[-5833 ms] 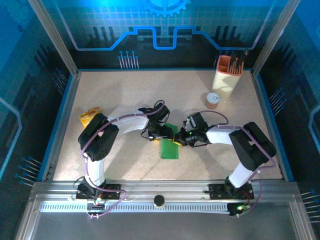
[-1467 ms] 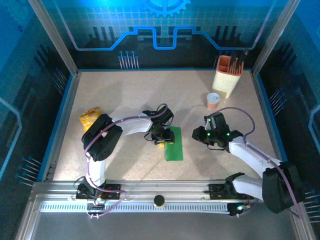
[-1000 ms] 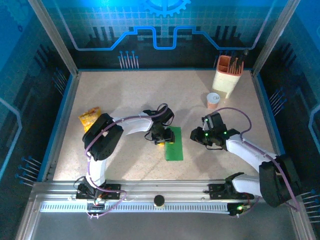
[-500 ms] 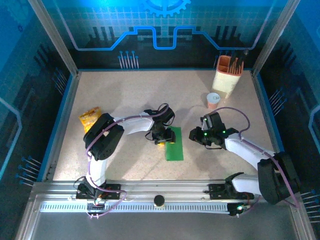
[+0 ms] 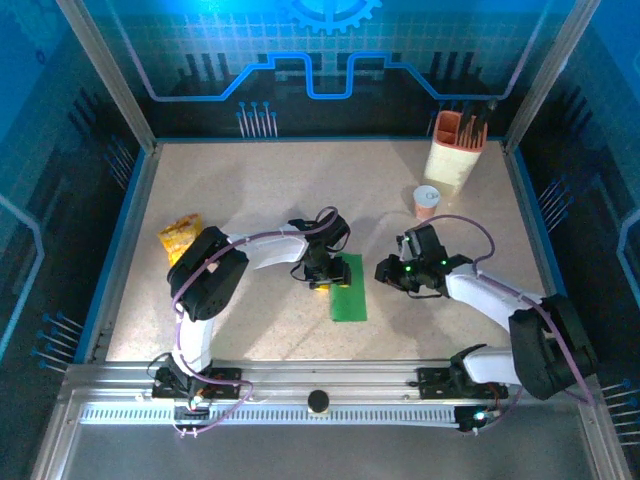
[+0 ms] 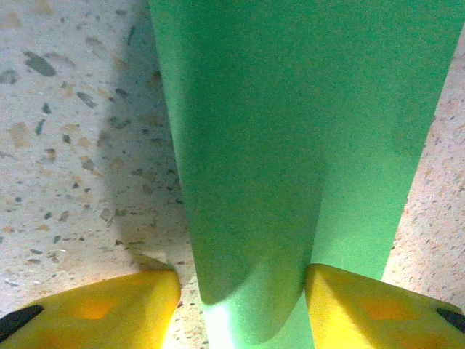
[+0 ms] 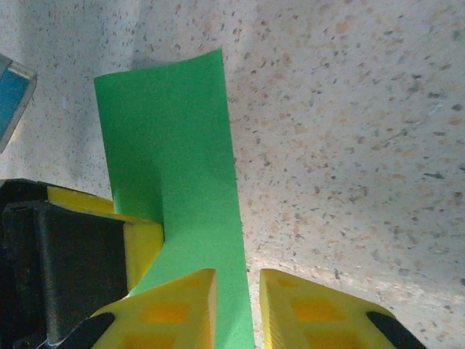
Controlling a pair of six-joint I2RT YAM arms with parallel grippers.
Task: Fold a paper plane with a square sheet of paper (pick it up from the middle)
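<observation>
Okay, up top first: the square sheet of paper (image 5: 349, 297), folded to a narrow green rectangle, lies mid-table (image 5: 250, 190), long side running away from the arm bases. The left gripper (image 5: 321, 279) is down at the middle of its left edge, touching it. The right gripper (image 5: 385, 272) sits just to the right of the sheet, clear of its edge. A yellow-orange snack packet (image 5: 180, 236) lies well off to the left. A holder of utensils (image 5: 455, 150) and a small cup (image 5: 427, 200) stand at the far right.

Over to the left wrist: the two yellow fingers (image 6: 94, 313) stand about half apart, straddling the left edge of the sheet (image 6: 290, 109), which bows up between them and throws a shadow on the table. Pinching or merely flanking? Can't tell.

Right wrist now: its yellow fingers (image 7: 171, 309) leave only a slim gap, with nothing clamped in it. Beyond them the sheet (image 7: 171, 131) stretches away, one edge lifted against the left gripper's finger (image 7: 143, 240).
</observation>
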